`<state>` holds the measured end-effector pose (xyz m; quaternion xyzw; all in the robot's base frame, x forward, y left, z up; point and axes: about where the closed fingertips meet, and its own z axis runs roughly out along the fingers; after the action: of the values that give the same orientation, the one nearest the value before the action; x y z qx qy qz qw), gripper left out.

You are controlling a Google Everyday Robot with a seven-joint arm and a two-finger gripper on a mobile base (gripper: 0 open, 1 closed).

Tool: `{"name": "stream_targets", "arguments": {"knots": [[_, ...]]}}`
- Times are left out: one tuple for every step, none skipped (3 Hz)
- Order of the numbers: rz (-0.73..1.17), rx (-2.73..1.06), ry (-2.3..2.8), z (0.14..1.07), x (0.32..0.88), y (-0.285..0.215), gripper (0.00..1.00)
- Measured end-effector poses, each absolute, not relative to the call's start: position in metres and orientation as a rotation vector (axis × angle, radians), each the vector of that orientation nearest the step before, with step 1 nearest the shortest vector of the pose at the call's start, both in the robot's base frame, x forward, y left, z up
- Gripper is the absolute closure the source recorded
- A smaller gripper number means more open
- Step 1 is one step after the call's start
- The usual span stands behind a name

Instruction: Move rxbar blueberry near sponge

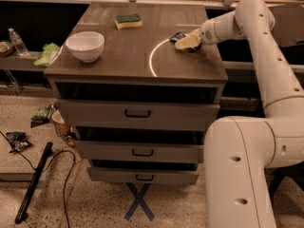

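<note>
The rxbar blueberry (178,35) is a small dark blue packet lying on the right side of the wooden cabinet top (133,56); only its left end shows. My gripper (186,42) reaches in from the right, sits low right over the bar and covers most of it. The sponge (128,20), yellow with a dark green top, lies at the back of the top, left of centre and well apart from the bar.
A white bowl (85,45) stands at the front left of the top. A light green cloth (46,54) and a water bottle (18,42) sit on a lower shelf to the left. Wrappers (40,114), a black stick (33,184) and a cable lie on the floor. The cabinet has three shut drawers.
</note>
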<state>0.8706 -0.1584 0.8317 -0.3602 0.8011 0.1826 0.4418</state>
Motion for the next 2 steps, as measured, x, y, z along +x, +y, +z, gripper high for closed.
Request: {"name": "stream_targets", "arguments": {"knots": [[0.454, -0.932, 1.962, 0.836, 0.871, -0.147, 0.72], [0.446, -0.931, 1.834, 0.892, 0.883, -0.107, 1.0]]}}
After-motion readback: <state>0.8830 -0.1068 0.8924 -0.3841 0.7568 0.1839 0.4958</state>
